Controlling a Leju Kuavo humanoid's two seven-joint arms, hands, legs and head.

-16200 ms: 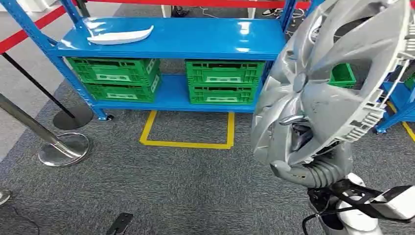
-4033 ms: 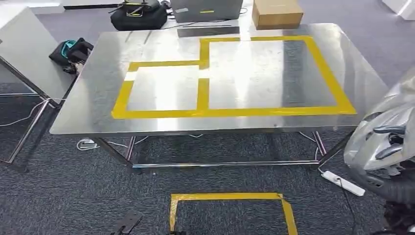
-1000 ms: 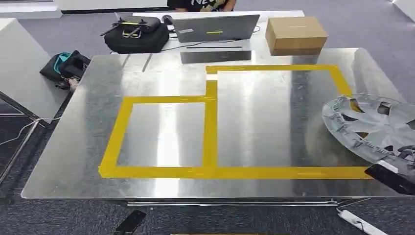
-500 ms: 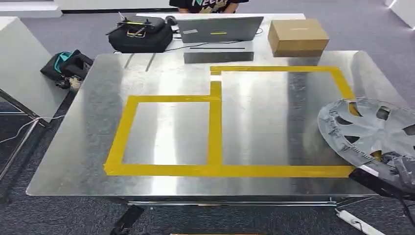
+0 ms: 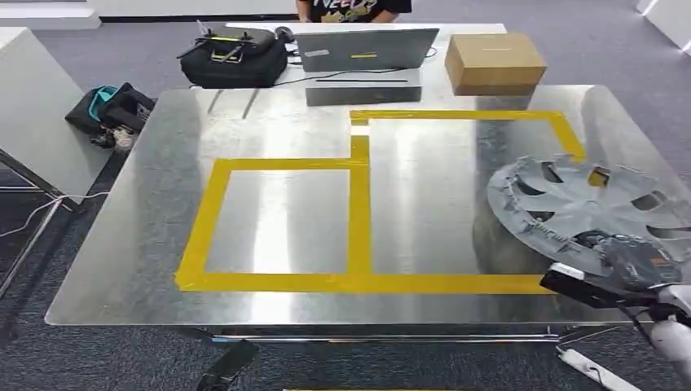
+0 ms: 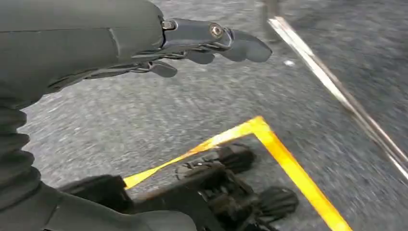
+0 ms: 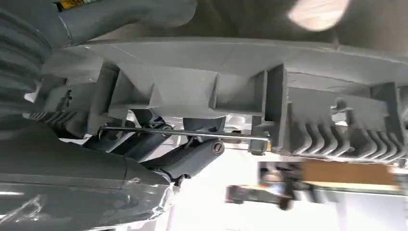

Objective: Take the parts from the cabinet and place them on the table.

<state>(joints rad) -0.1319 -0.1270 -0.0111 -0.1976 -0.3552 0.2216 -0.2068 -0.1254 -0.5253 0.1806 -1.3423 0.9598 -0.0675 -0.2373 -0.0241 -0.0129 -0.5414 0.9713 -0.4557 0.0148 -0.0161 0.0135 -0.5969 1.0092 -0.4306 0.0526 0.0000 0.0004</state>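
Across the head view, the steel tabletop (image 5: 269, 204) carries yellow tape (image 5: 358, 220) marking two adjoining rectangles, a smaller one on the left and a larger one on the right. Over the right part of the larger rectangle sits the grey wheel cover (image 5: 591, 208), roughly level, its far rim crossing the tape; whether its underside touches the tabletop cannot be determined.

The right hand (image 5: 631, 261) grips the wheel cover at its near edge. In the right wrist view the fingers (image 7: 187, 156) are curled under the cover's ribbed inner side (image 7: 231, 91), closed on the part.

The left hand (image 6: 192, 45) hangs low over grey carpet (image 6: 144, 115) in the left wrist view. Its fingers are extended and slightly apart, holding nothing and touching nothing. A yellow tape corner (image 6: 260, 127) on the floor lies beneath it.

Beyond the far edge of the tabletop stand a black bag (image 5: 235, 57), a laptop (image 5: 367, 50) and a cardboard box (image 5: 494, 62). A person's torso (image 5: 354, 10) shows behind the laptop. A second dark bag (image 5: 110, 110) rests left of the tabletop, beside a white surface.
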